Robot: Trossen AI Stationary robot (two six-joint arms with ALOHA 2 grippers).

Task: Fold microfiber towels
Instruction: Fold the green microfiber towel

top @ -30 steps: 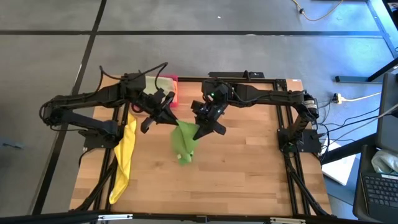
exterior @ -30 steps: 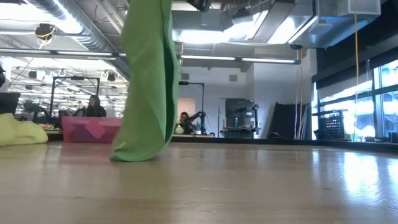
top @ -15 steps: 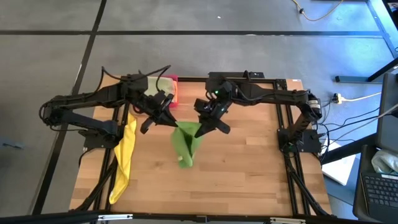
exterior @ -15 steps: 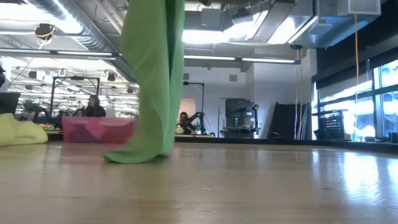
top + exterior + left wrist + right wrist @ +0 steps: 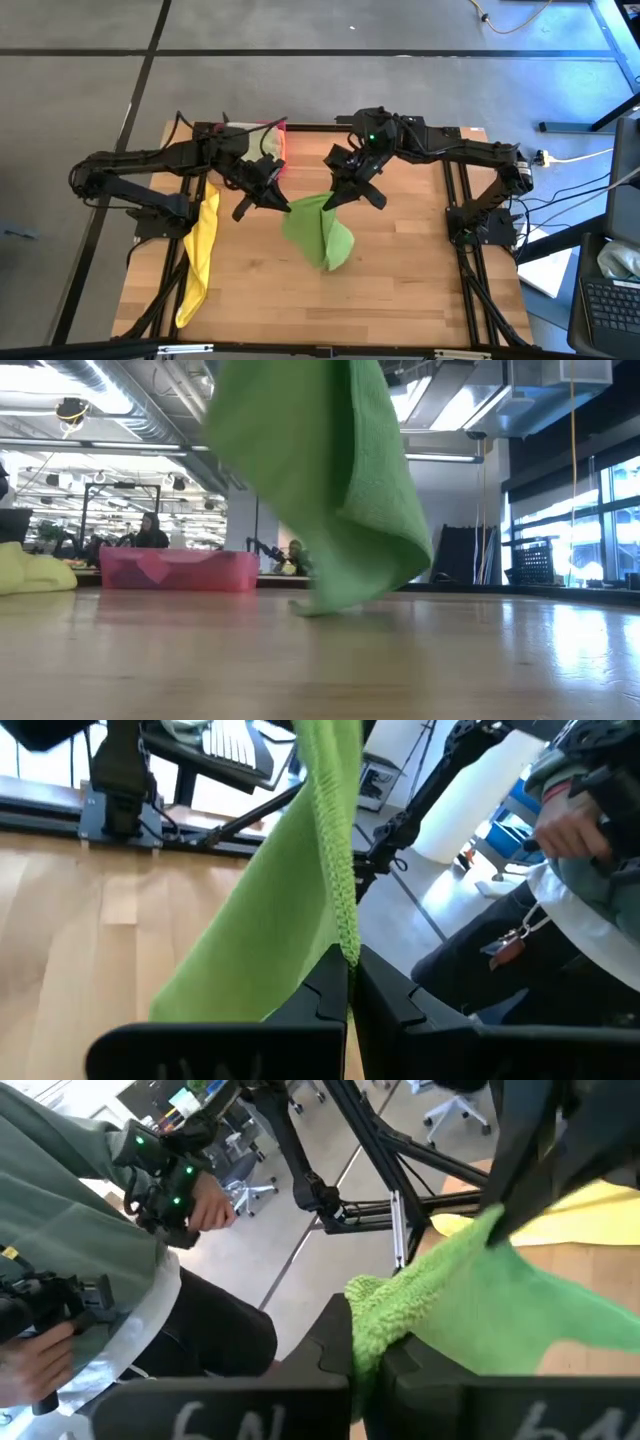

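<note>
Bright green towel [image 5: 318,230] lifted over bench [image 5: 400,280] middle, lower end touching wood — no fold made yet; left tool [image 5: 281,205] and right tool [image 5: 332,200] each pinched on upper corner; yellow towel [image 5: 200,250] at left edge, unfolded; others probably in pink tray [image 5: 277,145].

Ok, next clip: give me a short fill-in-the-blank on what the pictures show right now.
1. Both hands, left hand and right hand, are shut on the bright ____ towel.
2. The towel draped over the table's left edge is ____.
3. The pink tray sits at the table's ____ edge.

Missing words: green; yellow; far
</note>
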